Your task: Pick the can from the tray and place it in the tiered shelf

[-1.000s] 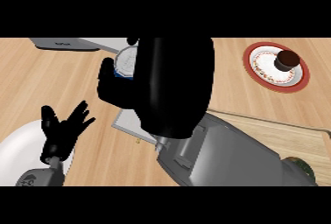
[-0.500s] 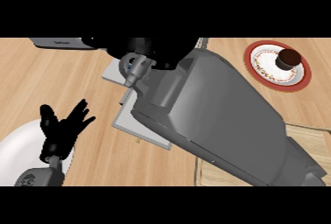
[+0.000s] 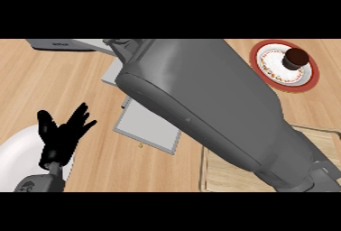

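1. Main risk: the right forearm (image 3: pixel 206 108) lies across the middle of the view, from the near right corner to the far edge. It covers the far part of the tray (image 3: pixel 148 131) and whatever sits beyond. Any move toward the shelf (image 3: pixel 63 44) would be judged without sight of the can, so a misplaced set-down or a knock against the shelf edge seems the likeliest fault.
2. Second risk: the forearm passes low over the tray. A sideways swing could, I judge, nudge the tray or sweep toward the red-rimmed plate (image 3: pixel 258 49) at the far right.
3. The can shows nowhere. It is either under the forearm or past the far edge, and I cannot tell which, nor whether it is off the tray.
4. The right hand is out of view at the end of that forearm, so I cannot tell what it is doing, or how the can lies relative to it.
5. The left hand (image 3: pixel 63 135) rests at the near left with its fingers spread and upright, holding nothing. It sits beside a white dish (image 3: pixel 16 151), well apart from the tray and shelf.
6. The shelf is in the middle, only partly showing. A wooden board (image 3: pixel 223 173) lies near right, partly under the forearm.
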`<state>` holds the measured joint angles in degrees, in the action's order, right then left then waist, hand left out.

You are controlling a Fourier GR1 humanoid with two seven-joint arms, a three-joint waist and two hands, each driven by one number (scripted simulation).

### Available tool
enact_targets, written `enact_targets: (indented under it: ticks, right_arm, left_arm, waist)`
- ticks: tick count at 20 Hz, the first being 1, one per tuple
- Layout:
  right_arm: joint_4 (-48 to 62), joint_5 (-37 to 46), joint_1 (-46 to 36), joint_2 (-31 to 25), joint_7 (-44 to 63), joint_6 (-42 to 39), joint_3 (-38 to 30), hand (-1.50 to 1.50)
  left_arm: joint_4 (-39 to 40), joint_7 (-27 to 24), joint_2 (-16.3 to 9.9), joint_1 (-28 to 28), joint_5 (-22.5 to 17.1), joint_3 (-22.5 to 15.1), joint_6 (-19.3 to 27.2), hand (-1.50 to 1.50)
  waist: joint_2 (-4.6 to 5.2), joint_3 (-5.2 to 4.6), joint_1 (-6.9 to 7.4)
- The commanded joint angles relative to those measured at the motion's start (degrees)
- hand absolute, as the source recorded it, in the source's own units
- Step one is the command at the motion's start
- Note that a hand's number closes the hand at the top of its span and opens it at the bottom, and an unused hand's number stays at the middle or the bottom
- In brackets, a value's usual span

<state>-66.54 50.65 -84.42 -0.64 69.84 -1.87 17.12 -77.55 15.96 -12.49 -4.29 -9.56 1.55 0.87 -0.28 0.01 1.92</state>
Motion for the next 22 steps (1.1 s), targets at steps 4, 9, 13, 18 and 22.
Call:
enact_targets:
  ticks: [4, 9, 13, 18, 22]
  right_arm:
    - [9.78, 1.03, -3.86, 0.61, 6.0, 2.77, -4.11, 1.5]
    - [9.99, 0.65, -2.79, 0.61, 5.1, 5.95, -1.86, 1.5]
    - [11.73, -0.22, -1.13, 0.61, 1.78, 10.1, -0.42, 1.5]
    - [16.06, -1.69, -4.51, 0.62, 2.16, 10.7, -0.83, 1.5]
    - [15.14, -1.6, -4.21, 0.62, 2.59, 4.78, -0.08, 1.5]
  left_arm:
    - [4.13, -2.24, 0.31, 0.56, 0.35, 0.6, -0.82, 0.0]
    - [1.58, -0.13, -0.05, 0.79, 0.21, 0.87, -0.53, 0.0]
    - [1.61, -1.23, 1.53, 1.07, 1.66, -0.14, 0.76, 0.0]
    - [-1.18, 1.32, 0.64, 1.95, 0.67, -0.23, -0.78, 0.0]
    - [-1.1, -0.42, 1.22, 3.13, 0.69, 0.39, -0.45, 0.0]
  waist:
    - [0.51, -0.15, -0.65]
    - [0.32, -0.08, -0.71]
    - [0.38, -0.08, -0.67]
    - [0.38, -0.09, 0.06]
    - [0.16, -0.07, -0.71]
